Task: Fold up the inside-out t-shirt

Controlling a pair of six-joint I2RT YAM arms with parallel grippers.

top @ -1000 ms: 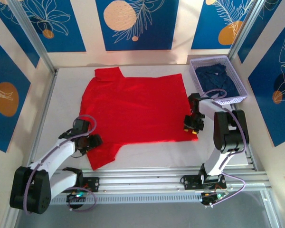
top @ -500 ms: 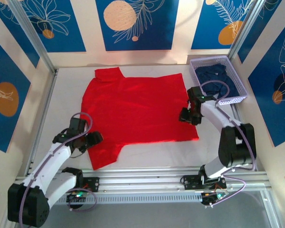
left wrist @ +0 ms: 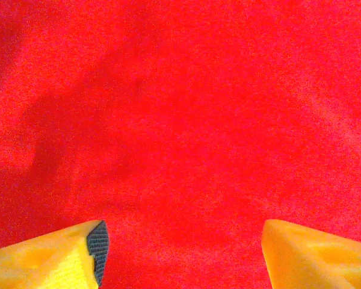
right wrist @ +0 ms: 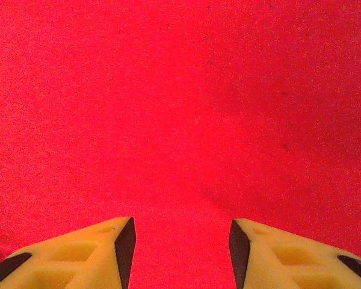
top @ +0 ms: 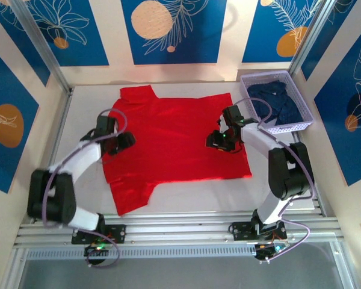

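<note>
**Shirt (top: 174, 138) spread flat, no fold made**

Progress is judged to be at the very start. The shirt is laid out on the counter (top: 186, 195) with a plain red face up. Its sleeves are turned to the left side, one far and one near, and its straight hem runs along the right. No edge is seen doubled over and no crease is visible, so every fold is taken to be left to do. Whether it has been turned right side out cannot be told from the plain face. A basket (top: 305, 123) of navy clothing (top: 277, 99) is set at the far right corner, just beside the shirt but apart from it.

The left claw (left wrist: 183, 232) is held over the shirt's left part, between the two sleeves. Its fingers are spread wide, with bare cloth seen between them and nothing gripped. The right claw (right wrist: 180, 223) is placed over the right part, inward of the hem. Its gap is narrower but plainly parted, and nothing is gripped here either. Whether either claw's tips touch the cloth cannot be told. A pinch of fabric is judged to be needed next.
</note>
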